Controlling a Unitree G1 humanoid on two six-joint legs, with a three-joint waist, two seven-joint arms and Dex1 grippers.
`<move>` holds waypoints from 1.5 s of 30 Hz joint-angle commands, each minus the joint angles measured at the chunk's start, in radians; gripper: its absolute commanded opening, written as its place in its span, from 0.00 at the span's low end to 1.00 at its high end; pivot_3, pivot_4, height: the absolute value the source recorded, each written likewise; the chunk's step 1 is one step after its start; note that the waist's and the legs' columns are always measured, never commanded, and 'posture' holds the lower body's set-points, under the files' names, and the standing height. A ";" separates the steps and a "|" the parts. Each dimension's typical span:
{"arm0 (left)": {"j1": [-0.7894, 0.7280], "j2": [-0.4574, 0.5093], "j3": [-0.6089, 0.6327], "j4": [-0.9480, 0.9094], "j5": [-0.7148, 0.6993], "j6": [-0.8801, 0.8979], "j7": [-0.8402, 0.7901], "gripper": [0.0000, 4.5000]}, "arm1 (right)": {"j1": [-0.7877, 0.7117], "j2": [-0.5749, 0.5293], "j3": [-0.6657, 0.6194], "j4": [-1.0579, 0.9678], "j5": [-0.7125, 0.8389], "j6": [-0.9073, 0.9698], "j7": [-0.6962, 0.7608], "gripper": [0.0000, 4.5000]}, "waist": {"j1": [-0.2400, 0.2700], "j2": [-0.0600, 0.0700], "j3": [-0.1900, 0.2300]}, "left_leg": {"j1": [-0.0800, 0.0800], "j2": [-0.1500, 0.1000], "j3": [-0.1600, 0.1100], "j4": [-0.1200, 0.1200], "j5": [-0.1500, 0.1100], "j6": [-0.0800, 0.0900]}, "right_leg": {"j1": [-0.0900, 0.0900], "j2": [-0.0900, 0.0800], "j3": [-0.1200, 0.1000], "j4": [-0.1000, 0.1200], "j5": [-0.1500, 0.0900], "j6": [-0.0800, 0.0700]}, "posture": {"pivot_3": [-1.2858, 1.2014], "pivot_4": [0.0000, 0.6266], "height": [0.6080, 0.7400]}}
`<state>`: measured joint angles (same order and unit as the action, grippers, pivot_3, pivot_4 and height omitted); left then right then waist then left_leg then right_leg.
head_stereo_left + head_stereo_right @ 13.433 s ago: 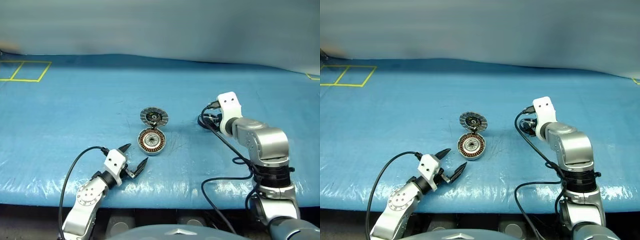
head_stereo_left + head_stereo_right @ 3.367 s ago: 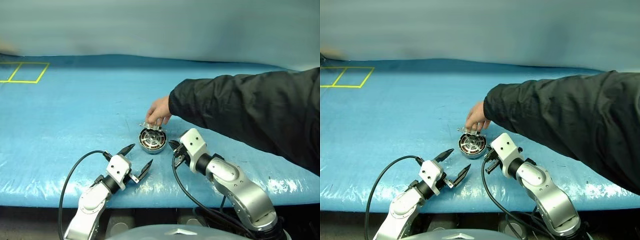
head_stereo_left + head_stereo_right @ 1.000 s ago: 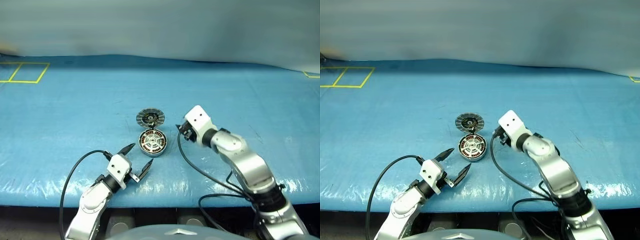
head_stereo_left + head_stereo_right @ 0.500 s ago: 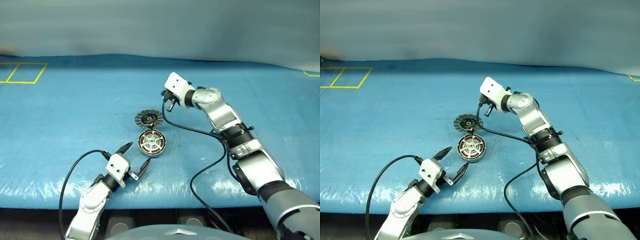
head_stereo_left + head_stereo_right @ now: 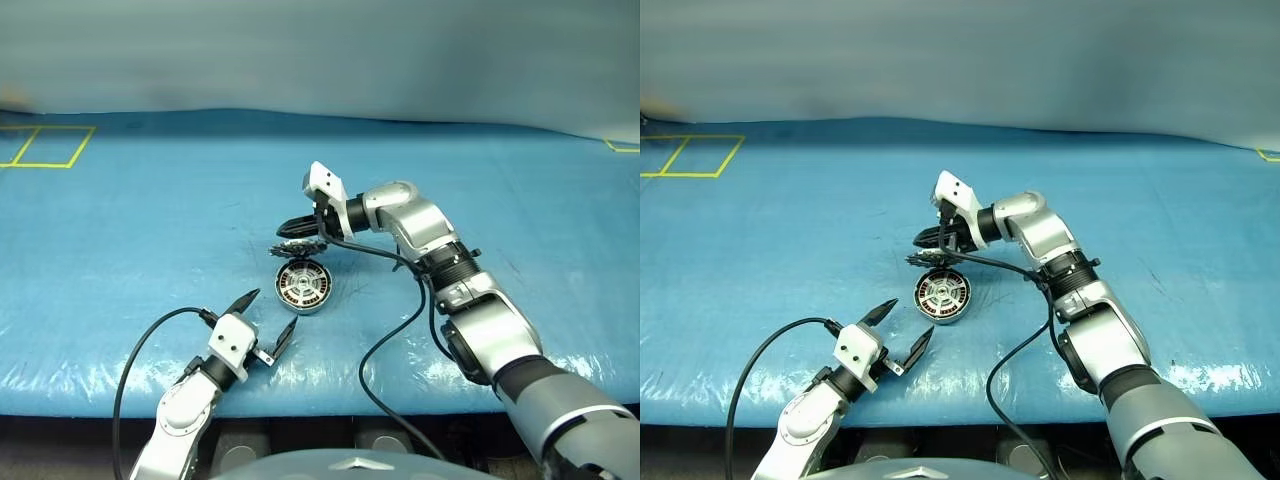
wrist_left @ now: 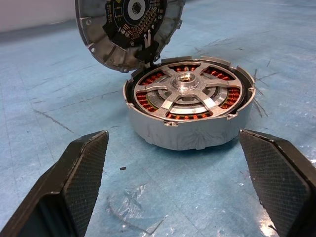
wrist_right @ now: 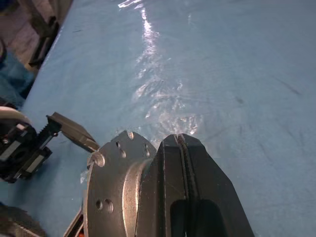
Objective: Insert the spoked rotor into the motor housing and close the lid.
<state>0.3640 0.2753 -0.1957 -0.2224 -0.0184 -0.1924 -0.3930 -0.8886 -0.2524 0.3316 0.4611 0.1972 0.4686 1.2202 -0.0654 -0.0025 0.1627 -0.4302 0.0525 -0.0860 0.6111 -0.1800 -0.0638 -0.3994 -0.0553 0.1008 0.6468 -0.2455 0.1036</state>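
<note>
Here my right gripper (image 5: 292, 224), its two black fingers pressed together on nothing, reaches in from the right and sits against the plain grey outer face of the round silver-grey lid (image 7: 111, 190), which stands tilted up from the far rim of the flat silver-grey motor housing (image 6: 190, 111). The small silver-grey spoked rotor (image 6: 186, 90) with its silver hub lies seated inside the housing, over the copper-brown coils. My left gripper (image 5: 259, 319) rests on the blue table cover (image 5: 150, 220) just nearer than the housing, jaws spread wide and empty, pointing at it. My right fingers block much of the lid's back, and I cannot tell how the lid's hinge is joined.
</note>
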 commanded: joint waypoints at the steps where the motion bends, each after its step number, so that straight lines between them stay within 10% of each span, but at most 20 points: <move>1: 0.002 -0.003 -0.004 -0.037 0.000 -0.023 0.003 1.00 | 0.075 -0.004 -0.021 -0.160 0.040 0.066 -0.027 0.01 | 0.000 0.000 0.000 | 0.000 0.000 0.000 0.000 0.000 0.000 | 0.000 0.000 0.000 0.000 0.000 0.000 | 0.52 0.24 1.00; 27: -0.050 0.014 0.004 -0.068 -0.027 0.056 -0.043 1.00 | 0.690 0.068 -0.058 -0.893 0.080 0.288 -0.643 0.01 | 0.003 -0.001 -0.001 | 0.000 0.000 0.000 0.002 0.000 0.000 | 0.000 0.000 0.000 0.000 -0.001 0.000 | 0.52 0.24 1.00; 41: -0.008 0.010 -0.008 -0.052 -0.025 -0.010 -0.051 1.00 | 0.732 -0.018 0.079 -1.051 -0.085 0.247 -0.791 0.96 | 0.005 -0.002 -0.002 | 0.000 0.000 0.000 0.002 0.000 0.000 | -0.001 -0.001 0.000 -0.002 -0.001 0.000 | 0.52 0.24 1.00; 45: -0.006 0.010 -0.012 -0.041 -0.023 -0.022 -0.052 1.00 | 0.723 -0.015 0.094 -1.014 -0.099 0.234 -0.801 0.99 | 0.005 -0.002 -0.002 | 0.000 0.000 0.000 0.001 0.000 0.000 | -0.001 -0.001 0.000 -0.001 -0.001 0.000 | 0.52 0.24 1.00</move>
<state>0.3560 0.2842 -0.2019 -0.2520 -0.0414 -0.1861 -0.4406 -0.1554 -0.2743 0.4240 -0.5502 0.1020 0.7268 0.4278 -0.0606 -0.0049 0.1610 -0.4305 0.0528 -0.0859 0.6122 -0.1801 -0.0641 -0.4002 -0.0558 0.1010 0.6453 -0.2467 0.1036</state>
